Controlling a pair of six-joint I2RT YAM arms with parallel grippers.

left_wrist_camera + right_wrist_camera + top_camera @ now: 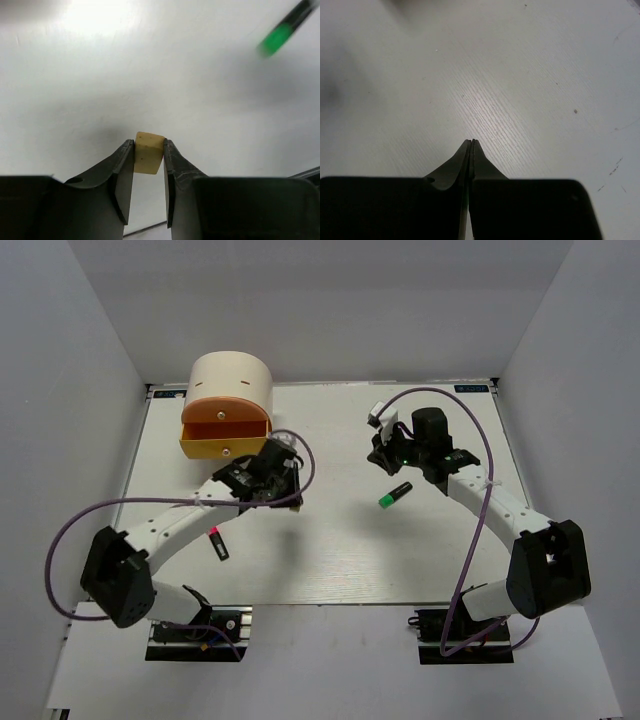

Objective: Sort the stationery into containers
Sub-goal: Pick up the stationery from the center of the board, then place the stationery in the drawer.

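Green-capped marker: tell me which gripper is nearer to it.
Right. The right gripper hangs shut just beyond the green-capped marker, toward the far side of the table. The left gripper, shut on a tan block, sits well off to the marker's left.

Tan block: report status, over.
Left gripper, jaws shut on tan block. Right gripper, jaws shut, empty. Drawer open, nothing blocking it.
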